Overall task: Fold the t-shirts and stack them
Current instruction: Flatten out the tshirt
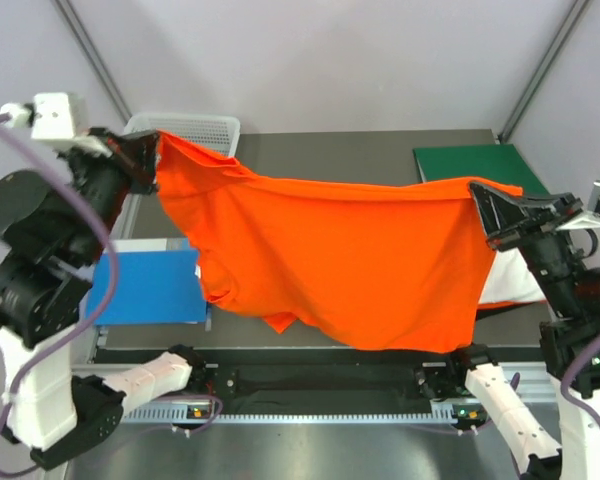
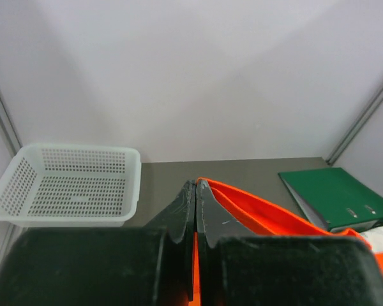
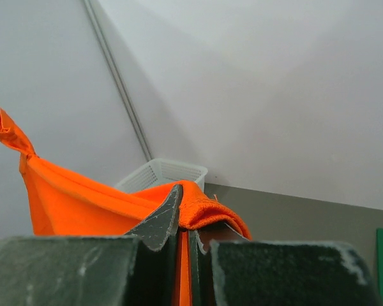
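Orange t-shirt [image 1: 360, 260] is held stretched in the air between both sets of fingers, the left gripper [image 1: 148, 160] and right gripper [image 1: 483, 212] each pinched tight on an upper corner, likely to spread it for folding. Room is judged open below the sagging hem; basket [image 1: 215, 125] noted just beyond the left fingers, green binder [image 1: 470, 160] beyond the right

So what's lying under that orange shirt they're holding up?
A bit of white cloth peeks out under the right edge of the orange shirt, on the grey table. The shirt hides whatever else lies beneath.
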